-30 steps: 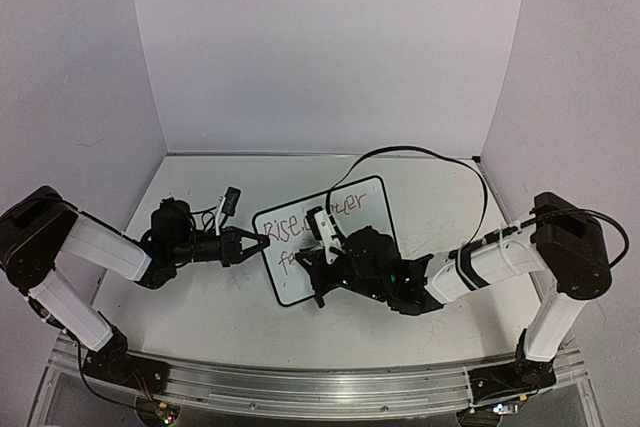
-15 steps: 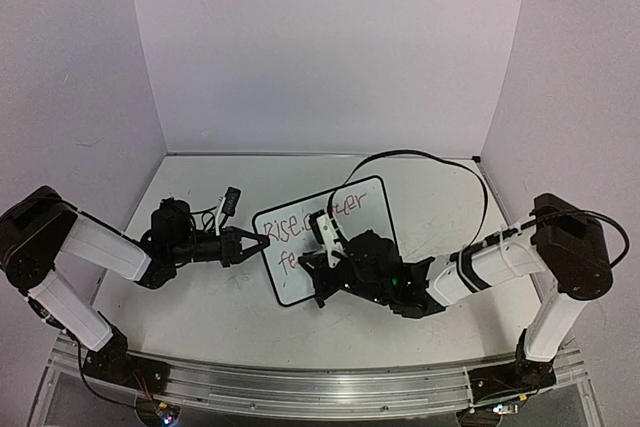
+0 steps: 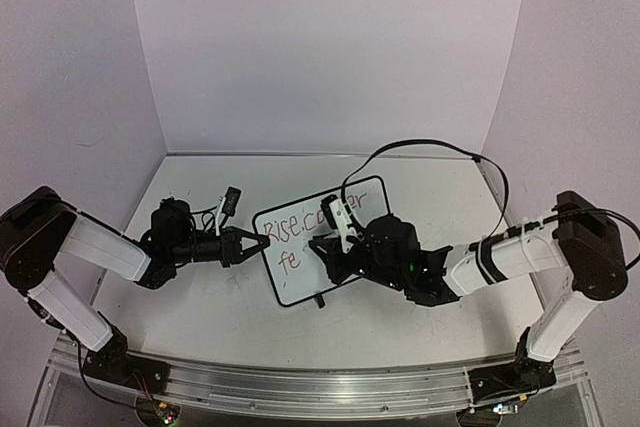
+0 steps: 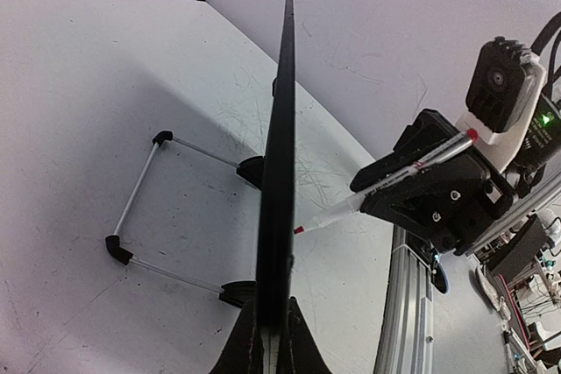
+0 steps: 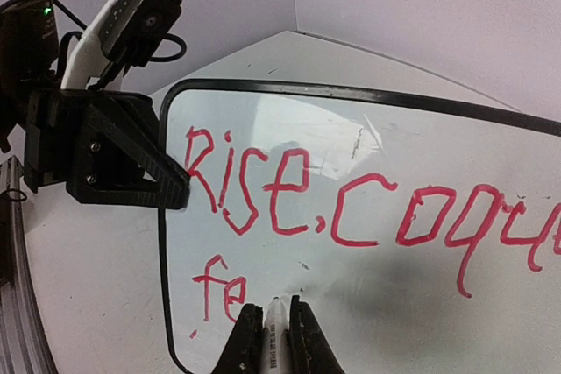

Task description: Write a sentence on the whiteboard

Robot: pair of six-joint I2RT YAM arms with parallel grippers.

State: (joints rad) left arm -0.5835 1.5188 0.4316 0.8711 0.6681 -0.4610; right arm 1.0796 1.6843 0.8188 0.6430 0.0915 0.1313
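While left gripper [image 3: 259, 243] on whiteboard [image 3: 300, 283] edge, bare surface right of marker [image 5: 276, 332].

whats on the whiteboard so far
The whiteboard carries a red sentence: "Rise, coqu" on top, "fe" below. The right hand, holding the marker just after "fe", covers the top line's middle from above; only "er" shows past it.

The whiteboard [image 5: 394, 155] looks glossy and smooth, framed in black plastic; the table [image 4: 79, 85] is matt and scuffed.
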